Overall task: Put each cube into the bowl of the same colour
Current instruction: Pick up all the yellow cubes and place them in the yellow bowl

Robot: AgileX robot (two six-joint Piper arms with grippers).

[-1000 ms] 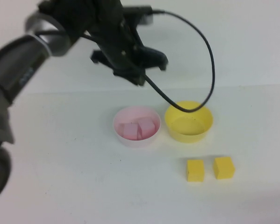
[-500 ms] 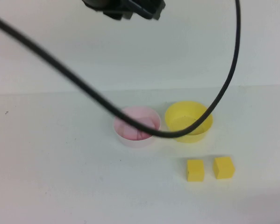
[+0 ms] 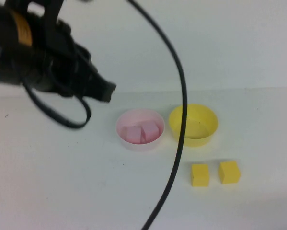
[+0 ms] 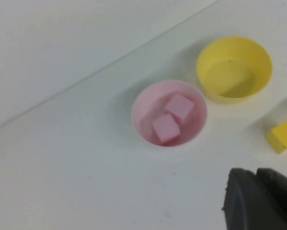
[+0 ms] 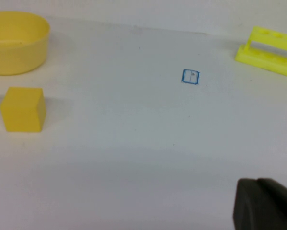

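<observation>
two pink cubes [image 3: 141, 132] lie in the pink bowl [image 3: 126, 141], touching, each turned a little off the other; being cubes they have no long axis, only skewed faces. the pink half looks done. the yellow bowl [image 3: 203, 139] stands empty just right of the pink bowl, rims nearly touching. two yellow cubes [image 3: 215, 173] sit on the table [image 3: 62, 182] nearer the robot than the yellow bowl, side by side and slightly apart, both slightly skewed. what has changed: a second ago the left arm was raised behind the bowls, half a second ago only its cable crossed the pink bowl, and now it has swung out to the left, clear of the bowls; the bowls and cubes have not shifted. the left gripper [image 4: 260, 199] hangs above the table to the pink bowl's left, fingers clenched on nothing. the cable [image 3: 179, 124] crosses the yellow bowl. the right gripper [image 5: 265, 206], outside the high view, hovers low to the right of the yellow cubes, also clenched and empty. judgement: the yellow pair is what remains, likely the right arm's job.
</observation>
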